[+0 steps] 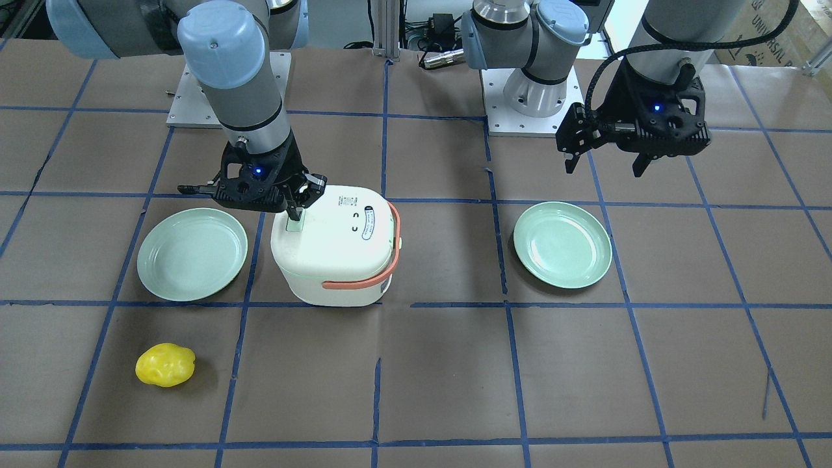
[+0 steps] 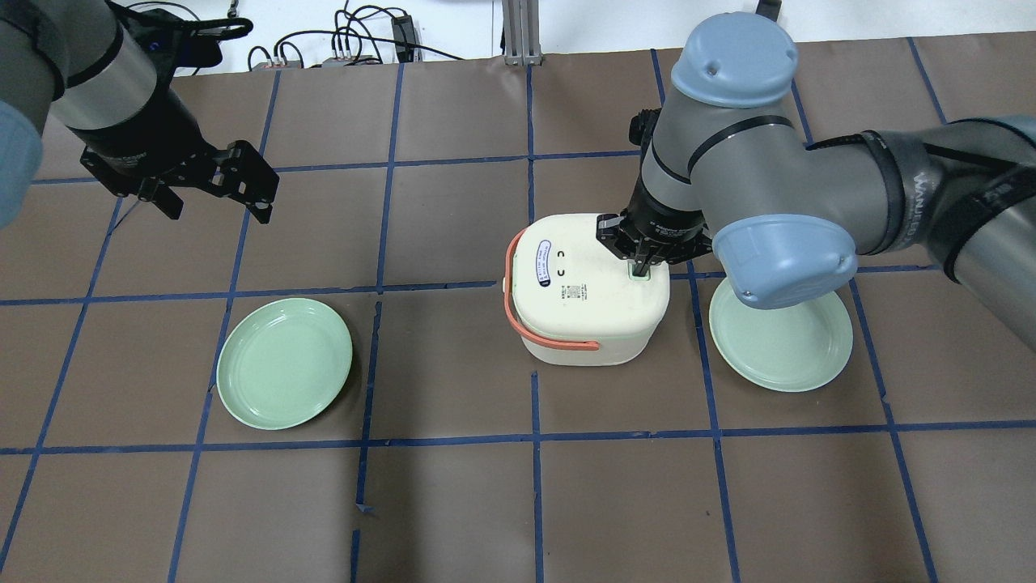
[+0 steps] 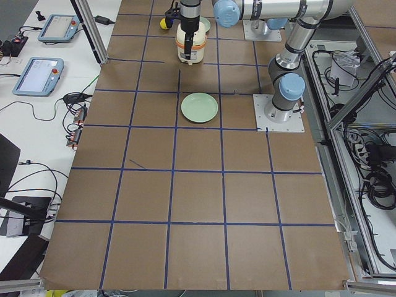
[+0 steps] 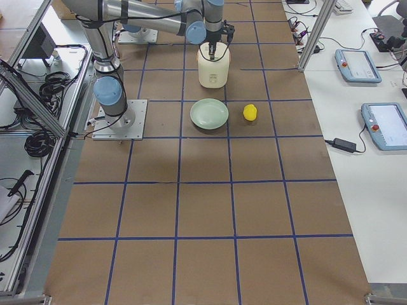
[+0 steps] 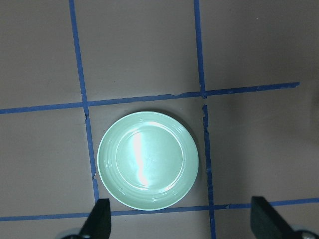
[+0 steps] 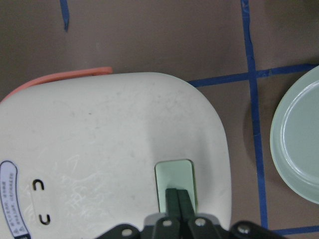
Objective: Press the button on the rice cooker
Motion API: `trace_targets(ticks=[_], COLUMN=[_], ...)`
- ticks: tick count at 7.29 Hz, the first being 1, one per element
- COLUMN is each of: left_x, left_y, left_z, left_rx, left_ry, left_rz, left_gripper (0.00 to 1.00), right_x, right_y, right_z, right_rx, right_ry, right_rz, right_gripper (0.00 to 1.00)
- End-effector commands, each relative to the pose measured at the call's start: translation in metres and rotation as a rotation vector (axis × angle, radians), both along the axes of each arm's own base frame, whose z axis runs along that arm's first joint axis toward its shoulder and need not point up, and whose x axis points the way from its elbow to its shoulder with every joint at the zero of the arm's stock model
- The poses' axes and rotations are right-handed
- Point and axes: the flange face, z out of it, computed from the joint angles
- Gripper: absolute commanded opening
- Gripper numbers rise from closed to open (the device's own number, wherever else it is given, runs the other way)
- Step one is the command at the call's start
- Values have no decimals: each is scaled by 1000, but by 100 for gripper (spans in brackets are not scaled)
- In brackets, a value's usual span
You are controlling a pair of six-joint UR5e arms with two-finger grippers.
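The rice cooker [image 2: 591, 304] stands near the middle of the table [image 2: 453, 502]. In the overhead view its button [image 6: 174, 172] sits at about the 3 o'clock edge of the white lid, and the oval label [image 2: 544, 262] and the orange handle [image 2: 511, 300] are over at 9 o'clock.

The right gripper [image 6: 178, 191] points straight down over the button with its two fingers pinched together into one narrow tip, holding nothing. That probably suits the job, since a single slim point fits inside the small pad without catching the lid around it. The tip lies on the half of the pad nearest the lid's edge. It looks to be touching, though I cannot be sure from these angles whether the pad is pressed in yet. I judge the press to be in hand or about to land.

The left gripper [image 5: 182, 209] hangs well apart at about 10 o'clock from the cooker in the overhead view, fingers spread wide and empty above a green plate [image 5: 148, 159], seemingly parked out of the way. A second plate [image 2: 781, 340] lies just beside the cooker at 4 o'clock, partly under the right arm.
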Motion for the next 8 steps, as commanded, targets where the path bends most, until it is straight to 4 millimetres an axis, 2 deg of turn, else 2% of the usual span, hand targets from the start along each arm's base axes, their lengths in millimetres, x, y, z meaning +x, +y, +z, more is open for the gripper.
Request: trace_targets(ticks=[1,2,3,5,6,8], left_x=[0,0,0,0,0,0], left_y=[0,0,0,0,0,0], left_z=[0,0,0,0,0,0], left_rx=[0,0,0,0,0,0], left_ry=[0,0,0,0,0,0], left_rz=[-1,1,-1,-1,1,1], left_gripper=[100,100,100,100,100,100], right_x=[1,-5,-15,-62,-75,-73], right_y=[-15,-28,-36,-52,-49,-40], right_z=[44,87,110,115,109,101], right_rx=[-55,-75,-41,-37,-11,11], right_ry=[0,-3,5,14,9,2], right_rz=[-4,-18,-3,14,1,4], right_gripper=[55,89,96,100,100,100])
